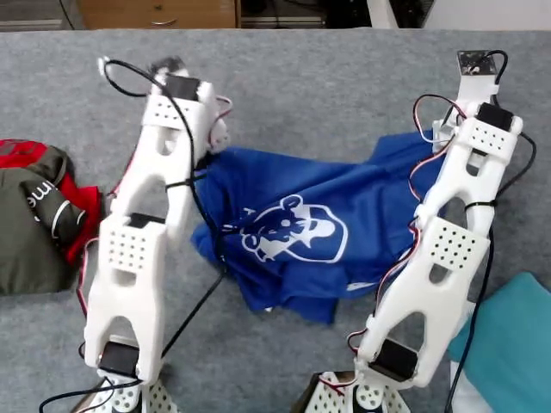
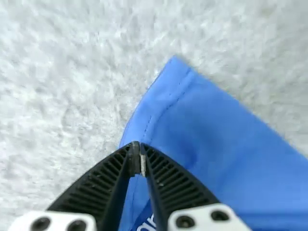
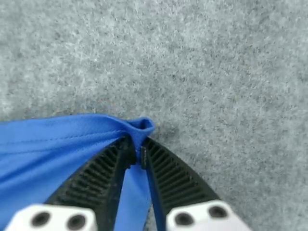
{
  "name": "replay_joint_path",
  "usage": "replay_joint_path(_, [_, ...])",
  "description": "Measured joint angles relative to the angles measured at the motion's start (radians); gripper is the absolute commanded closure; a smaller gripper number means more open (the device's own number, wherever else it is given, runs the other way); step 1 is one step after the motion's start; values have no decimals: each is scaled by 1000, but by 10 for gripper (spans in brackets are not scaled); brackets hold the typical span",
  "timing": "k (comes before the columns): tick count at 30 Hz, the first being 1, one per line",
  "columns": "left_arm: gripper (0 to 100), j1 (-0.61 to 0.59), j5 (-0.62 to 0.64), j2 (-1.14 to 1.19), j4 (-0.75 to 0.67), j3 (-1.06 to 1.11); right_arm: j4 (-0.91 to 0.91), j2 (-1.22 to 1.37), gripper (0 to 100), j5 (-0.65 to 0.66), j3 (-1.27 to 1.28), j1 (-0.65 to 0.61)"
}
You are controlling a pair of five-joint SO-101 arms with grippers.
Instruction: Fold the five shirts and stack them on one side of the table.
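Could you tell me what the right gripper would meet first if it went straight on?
Shut on the blue shirt, the right gripper would first meet that shirt's bunched edge, then probably the grey table cover just beyond.

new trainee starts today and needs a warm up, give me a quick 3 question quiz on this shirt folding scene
1. True or false: the left hand is open and holds nothing.
2. Which shirt does the right hand grip? A) the blue shirt B) an olive shirt C) a teal shirt
3. Fill in: the pile of olive and red shirts lies on the robot's ___ side.

Key: 1 false, it is shut on the blue shirt's edge; 2 A; 3 left.
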Motion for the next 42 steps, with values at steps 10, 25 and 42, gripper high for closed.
replay_joint_path(10, [981,34,-18,121,78,-3,0,0,994,0,0,0])
replay_joint_path(25, [981,44,-328,-21,124,195,0,0,994,0,0,0])
replay_joint_path(42, [913,-114,-25,68,-66,-74,0,0,994,0,0,0])
